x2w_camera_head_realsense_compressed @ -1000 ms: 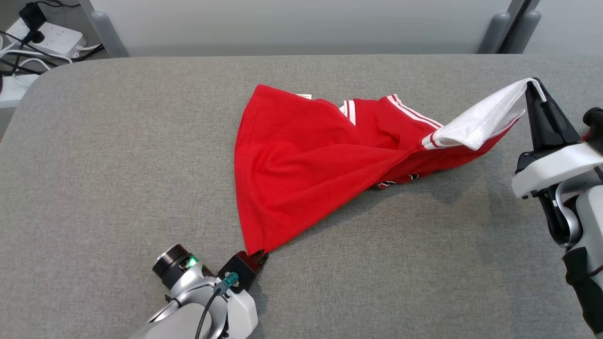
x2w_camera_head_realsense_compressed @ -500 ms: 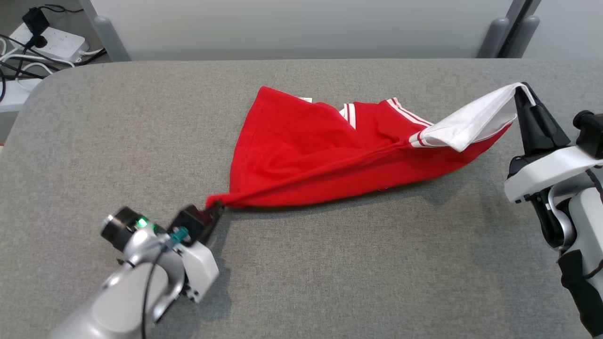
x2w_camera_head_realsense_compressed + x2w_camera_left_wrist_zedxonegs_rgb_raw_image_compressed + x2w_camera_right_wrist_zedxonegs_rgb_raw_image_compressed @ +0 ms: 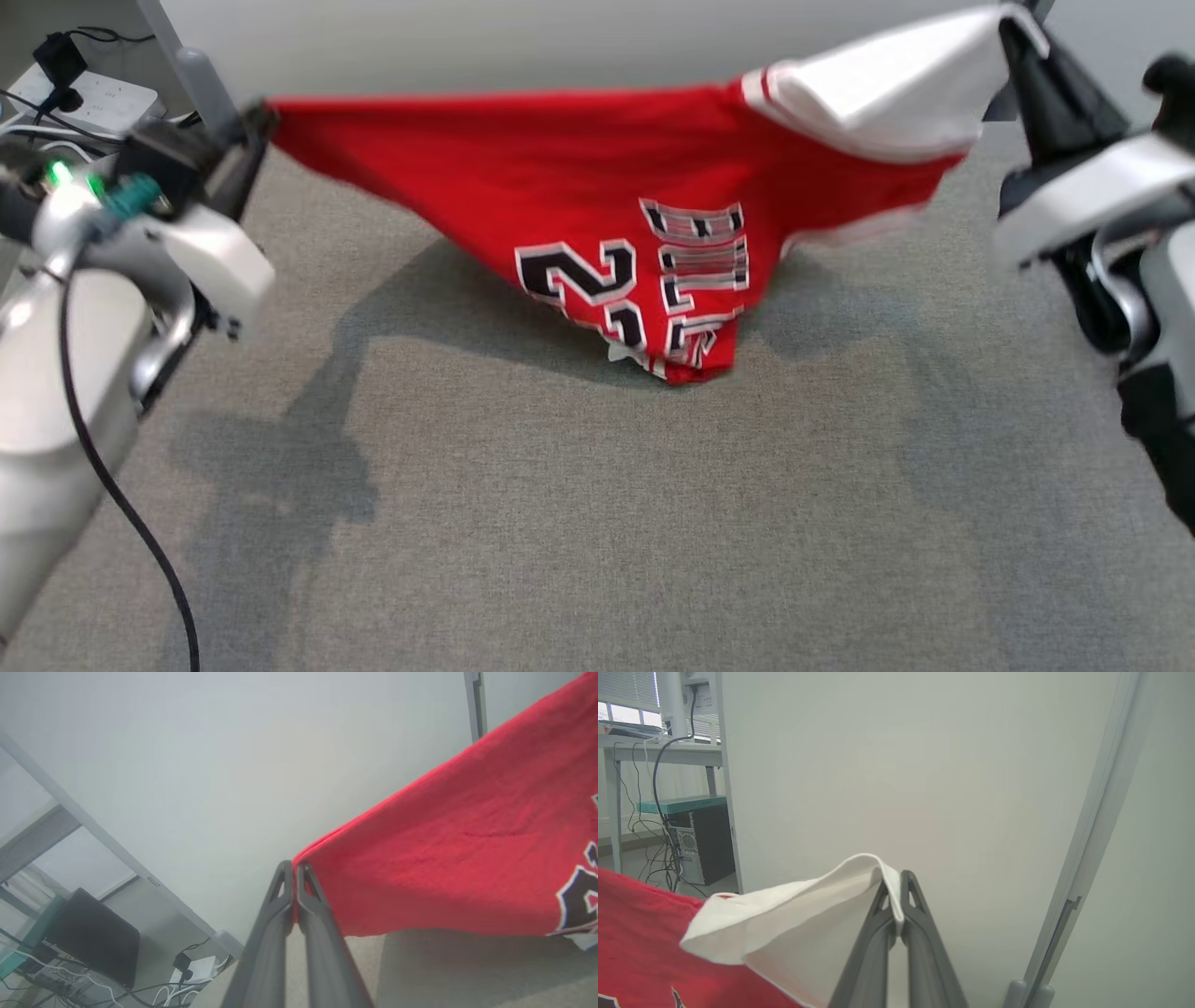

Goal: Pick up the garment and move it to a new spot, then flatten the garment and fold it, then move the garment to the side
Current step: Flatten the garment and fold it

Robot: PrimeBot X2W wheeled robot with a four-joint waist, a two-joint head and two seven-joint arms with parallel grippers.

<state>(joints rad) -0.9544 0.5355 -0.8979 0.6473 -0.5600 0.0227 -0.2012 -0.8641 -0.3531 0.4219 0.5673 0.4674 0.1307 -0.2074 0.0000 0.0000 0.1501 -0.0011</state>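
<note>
Red, soft and light, the jersey (image 3: 560,177) is hanging stretched above the grey desk (image 3: 597,523), middle sagging. The left gripper (image 3: 260,119) is clenching its jaws on a red hem corner, the right gripper (image 3: 1011,26) on the white sleeve (image 3: 878,93); corners are probably offering the firmest hold.

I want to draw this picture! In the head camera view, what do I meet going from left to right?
left pincer → red garment → its white sleeve → right pincer
</note>
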